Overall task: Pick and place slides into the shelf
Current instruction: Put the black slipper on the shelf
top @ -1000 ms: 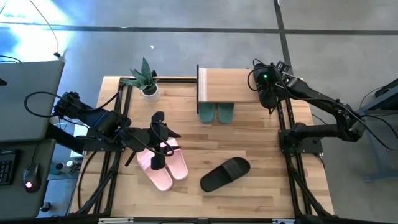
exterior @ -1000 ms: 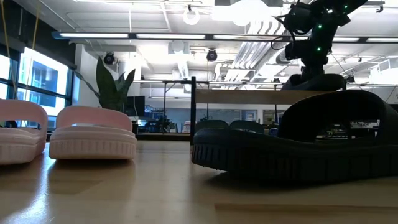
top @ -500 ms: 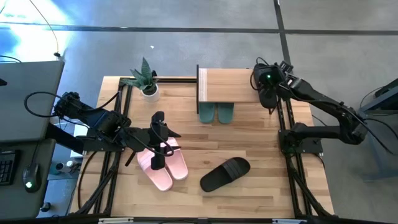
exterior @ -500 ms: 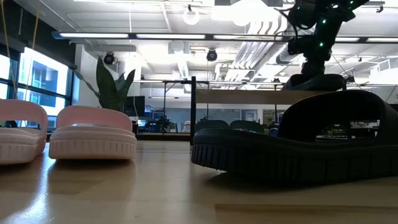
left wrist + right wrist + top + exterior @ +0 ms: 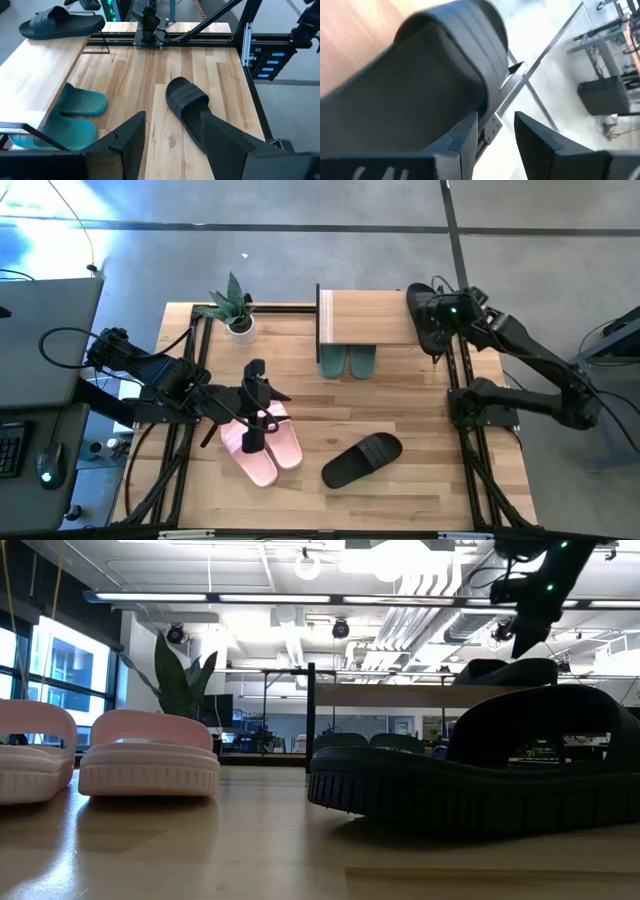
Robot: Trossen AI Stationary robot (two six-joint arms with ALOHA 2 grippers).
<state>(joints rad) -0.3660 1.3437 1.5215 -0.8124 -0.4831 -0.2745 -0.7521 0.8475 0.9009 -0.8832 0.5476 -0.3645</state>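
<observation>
One black slide lies on the right end of the shelf's top board; it fills the right wrist view. My right gripper hangs open just beside it, at the shelf's right end, with nothing between its fingers. The other black slide lies sole down on the table near the front. The pink pair lies side by side at the left. My left gripper hovers open above the pink pair.
A teal pair sits under the shelf, heels sticking out toward the near side. A potted plant stands at the far left. Bare wood lies between the shelf and the black slide on the table.
My right gripper has drawn back from the black slide on the shelf, going up and toward the table's right edge while rolling at the wrist. The slide stays lying on the shelf's top board.
</observation>
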